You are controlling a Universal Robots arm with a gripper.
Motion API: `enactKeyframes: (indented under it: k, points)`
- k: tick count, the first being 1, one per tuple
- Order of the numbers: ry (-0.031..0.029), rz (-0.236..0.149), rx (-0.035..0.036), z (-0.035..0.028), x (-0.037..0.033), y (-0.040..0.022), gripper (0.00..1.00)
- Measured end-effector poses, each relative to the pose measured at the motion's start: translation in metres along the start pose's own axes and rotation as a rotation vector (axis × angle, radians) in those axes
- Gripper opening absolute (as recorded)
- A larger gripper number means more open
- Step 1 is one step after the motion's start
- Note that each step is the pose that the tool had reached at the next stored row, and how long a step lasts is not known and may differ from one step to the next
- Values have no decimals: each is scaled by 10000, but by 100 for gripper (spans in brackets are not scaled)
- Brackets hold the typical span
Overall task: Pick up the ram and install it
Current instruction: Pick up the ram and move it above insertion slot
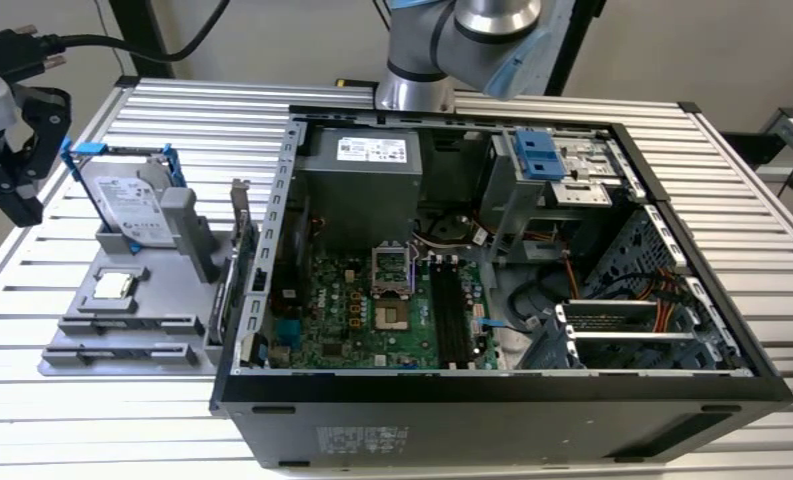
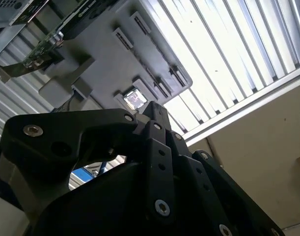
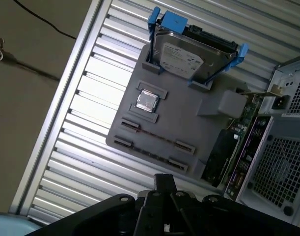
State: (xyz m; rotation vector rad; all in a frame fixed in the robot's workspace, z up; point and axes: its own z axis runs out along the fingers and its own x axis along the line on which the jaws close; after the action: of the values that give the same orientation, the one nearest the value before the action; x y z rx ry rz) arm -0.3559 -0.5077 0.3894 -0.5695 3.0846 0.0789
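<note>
Over at the tabletop [image 1: 770,240] edge on the exterior view's left, your gripper [image 3: 164,183] hangs near the grey fixture tray [image 3: 189,129] but not touching it, well apart from the open computer case [image 1: 503,388]. Its fingers look drawn together, tip against tip, with nothing between them, so you're carrying nothing.

And there's the ram [image 3: 154,134]: it stands on its long edge in the tray, a thin dark line strung between two slotted end holders. It's in the row just beside the square processor chip [image 3: 146,101], and the hard drive [image 3: 186,56] in its blue frame is propped up beyond that. So the install isn't done, and the black memory slots [image 1: 450,318] sit on the motherboard inside the case.

By my judgement that stick is light and stiff, but thin and delicate. It's a bare board that won't like twisting or a hard squeeze. Take it across its flat faces near the middle of its length, on the upper edge standing proud between the holders, and keep it square.
</note>
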Motion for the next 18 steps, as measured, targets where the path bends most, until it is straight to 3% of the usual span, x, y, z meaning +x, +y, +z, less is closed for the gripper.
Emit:
enactKeyframes:
  k: [11,18]
  points:
    - [5,-103,-1,0,1,0,0]
    - [17,-369,-5,0,0,0,0]
